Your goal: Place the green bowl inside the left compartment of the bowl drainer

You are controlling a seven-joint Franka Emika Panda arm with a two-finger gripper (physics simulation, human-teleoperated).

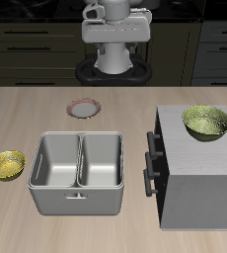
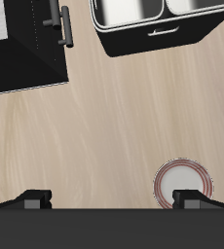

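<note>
The green bowl (image 1: 206, 123) is glossy olive and sits upright on top of the grey cabinet (image 1: 199, 193). The bowl drainer (image 1: 76, 198), a grey metal tub with two deep wells, stands on the table beside the cabinet, and both wells show nothing inside. In the wrist view the drainer (image 2: 153, 39) lies well away from my gripper (image 2: 112, 200). The gripper is open, its fingertips (image 2: 33, 201) spread wide over bare wood with nothing between them. The green bowl does not show in the wrist view.
A smaller yellow-gold bowl (image 1: 6, 164) rests on the table on the drainer's other side from the cabinet. A small round plate (image 1: 83, 109) (image 2: 183, 183) lies behind the drainer, close to one fingertip. The cabinet (image 2: 26, 44) has dark handles (image 1: 152, 163) facing the drainer.
</note>
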